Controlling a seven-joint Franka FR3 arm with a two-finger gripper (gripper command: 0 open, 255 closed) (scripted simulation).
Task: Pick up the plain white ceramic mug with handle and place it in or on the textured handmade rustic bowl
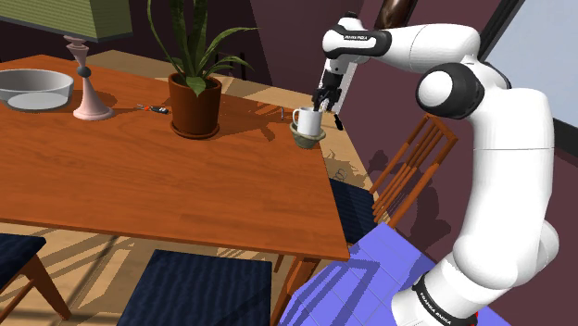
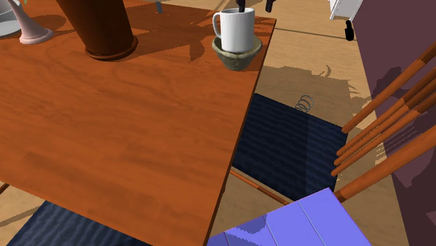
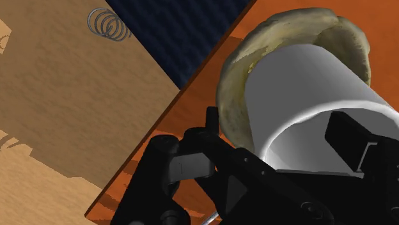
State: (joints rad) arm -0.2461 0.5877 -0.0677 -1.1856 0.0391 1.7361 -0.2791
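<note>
The plain white cylindrical mug with a handle stands upright in the small rough olive-grey bowl at the corner of the reddish wooden tabletop. The black hand hangs at its rim, fingers apart, clasping nothing. A straight upward lift looks best, so no finger catches the rim and tips both off the edge; the mug is unmarked, while the white arm bears small lettering, seemingly "FRANKA EMIKA"

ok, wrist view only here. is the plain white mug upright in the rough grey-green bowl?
Observer: Yes; the second exterior view shows the plain white mug standing upright in the rough grey-green bowl.
Operator: handle where?
Observer: Toward the brown plant pot.
Operator: fingers?
Observer: The black fingers stand apart: one over the mug's mouth, one outside its wall.
</note>
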